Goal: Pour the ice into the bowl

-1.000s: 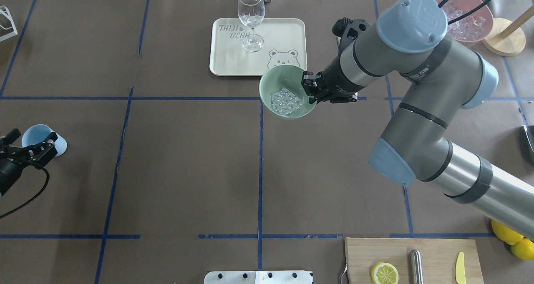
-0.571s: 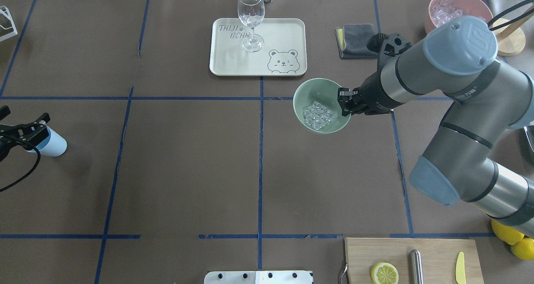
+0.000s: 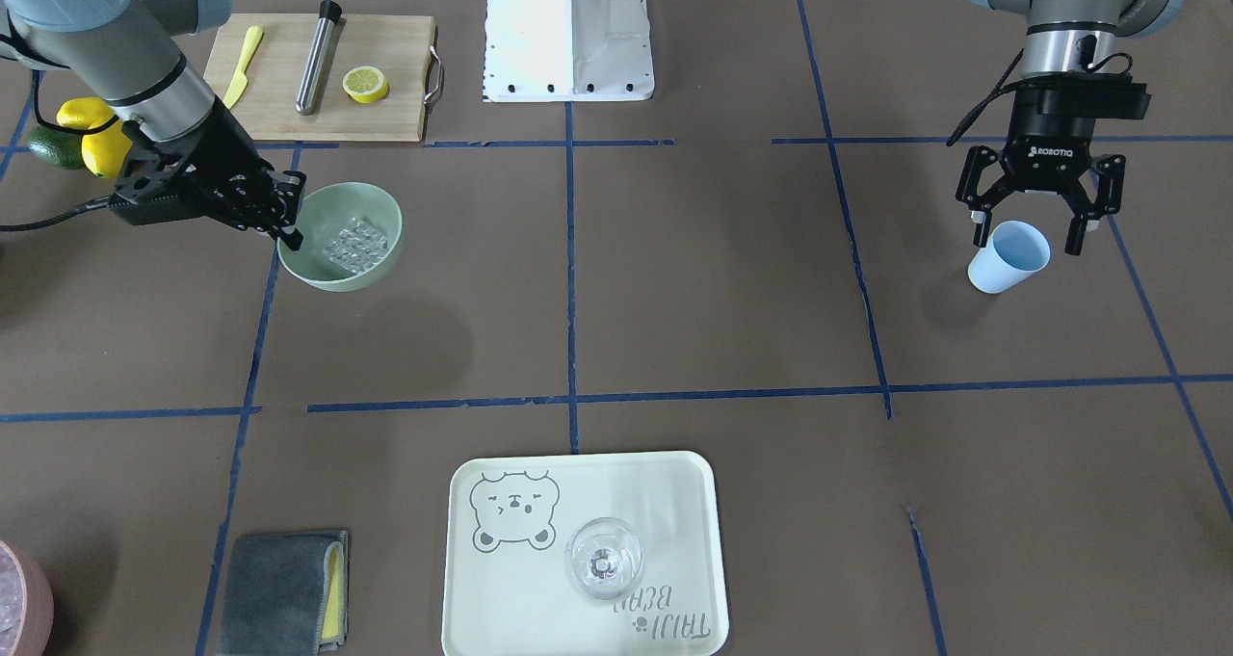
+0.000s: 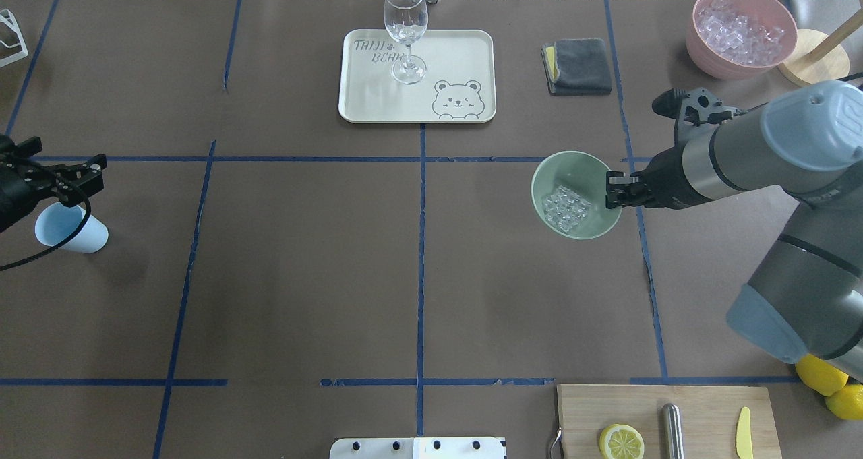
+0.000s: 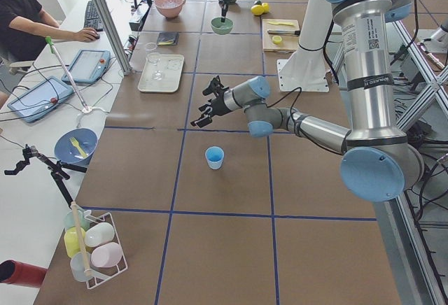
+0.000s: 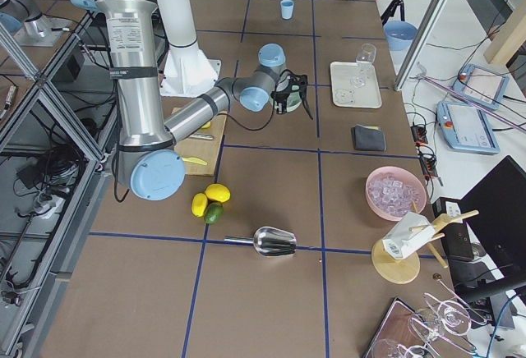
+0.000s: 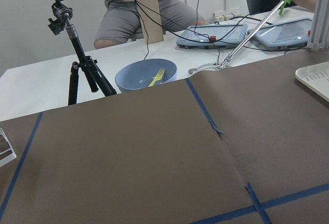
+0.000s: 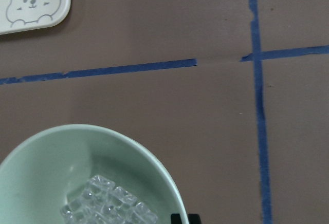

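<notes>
holding the bowl (image 4: 573, 166) by its rim, ice (image 4: 566, 208) inside

from where i stand, the right gripper (image 4: 615, 196) is pinched shut onto the rim of the mint-green bowl, on the side nearest its own arm. the clear cubes sit clustered in the bottom of the bowl, a little away from the gripper. the bowl hangs over the right half of the brown table (image 4: 303, 277), beside a blue tape line. its shadow lies apart from it on the surface, so it looks lifted clear.

over on the other side, the left gripper (image 3: 1027, 242) hangs with its fingers spread wide and nothing between them. it is close above the pale blue cup (image 3: 1007, 261), which stands upright and is not touching it.

the cream tray (image 4: 377, 102) with the wine glass (image 4: 406, 31) stands at the far edge. the pink bowl (image 4: 701, 54) of whitish ice is in the far right corner.
</notes>
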Tool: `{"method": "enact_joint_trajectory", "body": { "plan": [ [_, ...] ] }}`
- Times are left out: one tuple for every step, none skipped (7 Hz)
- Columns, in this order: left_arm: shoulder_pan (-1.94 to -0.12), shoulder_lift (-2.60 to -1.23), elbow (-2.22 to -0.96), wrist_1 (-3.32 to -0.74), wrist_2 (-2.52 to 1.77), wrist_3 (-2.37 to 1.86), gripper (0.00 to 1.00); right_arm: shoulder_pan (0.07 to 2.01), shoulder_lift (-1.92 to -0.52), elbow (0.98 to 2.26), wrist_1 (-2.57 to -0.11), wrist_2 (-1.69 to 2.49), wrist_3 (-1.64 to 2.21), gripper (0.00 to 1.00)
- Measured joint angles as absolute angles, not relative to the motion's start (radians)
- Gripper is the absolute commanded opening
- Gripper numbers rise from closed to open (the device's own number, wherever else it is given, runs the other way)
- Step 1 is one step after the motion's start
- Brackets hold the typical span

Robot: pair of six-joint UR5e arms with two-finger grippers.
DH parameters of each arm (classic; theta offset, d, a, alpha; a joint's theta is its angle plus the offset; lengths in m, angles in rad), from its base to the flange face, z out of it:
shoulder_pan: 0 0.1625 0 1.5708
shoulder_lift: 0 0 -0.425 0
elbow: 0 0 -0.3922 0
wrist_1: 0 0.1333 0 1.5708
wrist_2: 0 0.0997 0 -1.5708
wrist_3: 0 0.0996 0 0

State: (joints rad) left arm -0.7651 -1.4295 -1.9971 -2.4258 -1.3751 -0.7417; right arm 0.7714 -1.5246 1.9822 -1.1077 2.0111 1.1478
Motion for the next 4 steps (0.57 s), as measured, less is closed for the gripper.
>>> {"method": "enact_joint_trajectory", "body": {
  "plan": [
    [-0.826, -1.482, -2.006, -2.344, -1.452, -0.693, 1.0, 0.796, -1.59, 1.968, -1.05, 2.007, 1.089, 0.0],
    [-0.867, -1.504, -2.008, -2.305, -1.503, -0.645, 1.0, 0.826, -1.628, 1.947, -1.024, 2.006, 1.028, 0.0],
    [-0.92, -1.512, -2.008, -2.288, -1.571, -0.585, 1.0, 0.866, -1.65, 1.906, -1.005, 2.005, 0.949, 0.0],
    [-0.987, -1.514, -2.005, -2.279, -1.656, -0.53, 1.0, 0.914, -1.665, 1.847, -0.973, 2.01, 0.873, 0.0]
  ]
}}
